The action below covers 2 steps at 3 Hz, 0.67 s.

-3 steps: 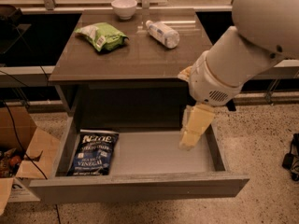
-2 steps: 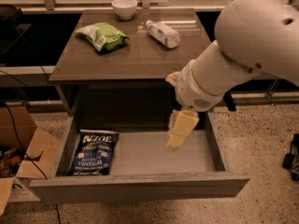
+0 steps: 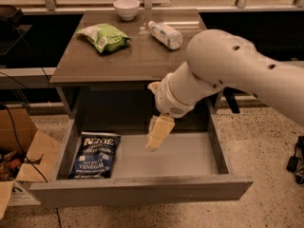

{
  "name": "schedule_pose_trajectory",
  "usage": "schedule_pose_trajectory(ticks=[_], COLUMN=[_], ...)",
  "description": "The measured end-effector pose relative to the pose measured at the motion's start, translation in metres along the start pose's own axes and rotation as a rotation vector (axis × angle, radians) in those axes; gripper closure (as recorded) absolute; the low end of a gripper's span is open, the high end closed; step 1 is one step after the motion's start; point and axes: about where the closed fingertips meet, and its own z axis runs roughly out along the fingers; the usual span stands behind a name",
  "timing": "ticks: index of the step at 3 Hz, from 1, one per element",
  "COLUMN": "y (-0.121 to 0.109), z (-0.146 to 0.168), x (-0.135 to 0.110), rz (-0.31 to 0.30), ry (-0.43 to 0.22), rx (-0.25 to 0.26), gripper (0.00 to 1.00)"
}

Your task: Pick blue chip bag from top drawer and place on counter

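The blue chip bag (image 3: 95, 156) lies flat in the left end of the open top drawer (image 3: 142, 191), its white lettering facing up. My gripper (image 3: 154, 144) hangs from the white arm over the middle of the drawer, pointing down, to the right of the bag and apart from it. It holds nothing that I can see. The counter (image 3: 137, 56) is the grey-brown tabletop above the drawer.
On the counter sit a light green bag (image 3: 104, 37), a white bowl (image 3: 127, 7) and a lying plastic bottle (image 3: 165, 34). An open cardboard box (image 3: 21, 151) stands on the floor left of the drawer. A dark object (image 3: 297, 163) is at the right edge.
My arm and gripper have moved left, from the right part of the drawer to about its middle, closer to the blue chip bag. The bag has not moved.
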Motion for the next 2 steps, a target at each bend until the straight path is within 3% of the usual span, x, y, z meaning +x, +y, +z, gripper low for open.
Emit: schedule_pose_trajectory(ticks=[1, 2], y=[-0.006, -0.005], z=[0.018, 0.033], x=[-0.006, -0.006], rz=[0.020, 0.009], ry=[-0.042, 0.014], rx=[-0.090, -0.097], gripper=[0.00, 0.00])
